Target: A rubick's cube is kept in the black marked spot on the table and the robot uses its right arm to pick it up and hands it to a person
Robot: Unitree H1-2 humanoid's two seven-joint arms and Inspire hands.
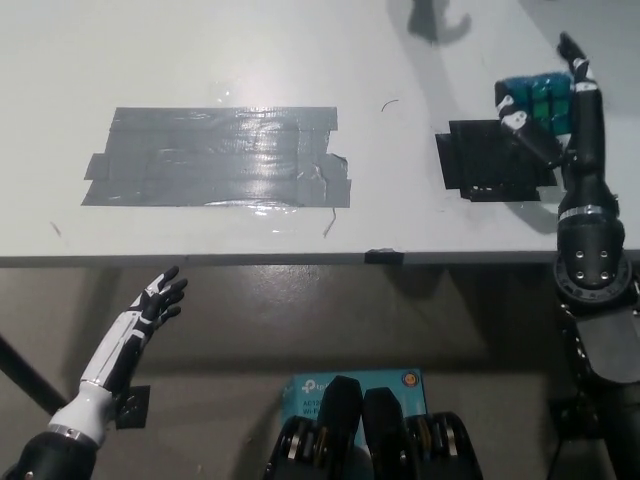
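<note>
The right robot hand point(548, 110) held the cube point(537, 98) clasped above the far edge of the black patch point(490, 165) on the desk point(300, 50), probably raised for handing over. The left robot hand point(160, 298) rested below the desk edge, fingers spread and empty.

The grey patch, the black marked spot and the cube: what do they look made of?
Grey patch: overlapping strips of glossy tape, probably duct tape, judging by ragged edges and light glare. Black marked spot: likely matte black tape, with stepped strip edges and no shine. Rubik's cube, held in the right hand: seemingly hard plastic, with teal-blue tiles in a dark grid.
</note>
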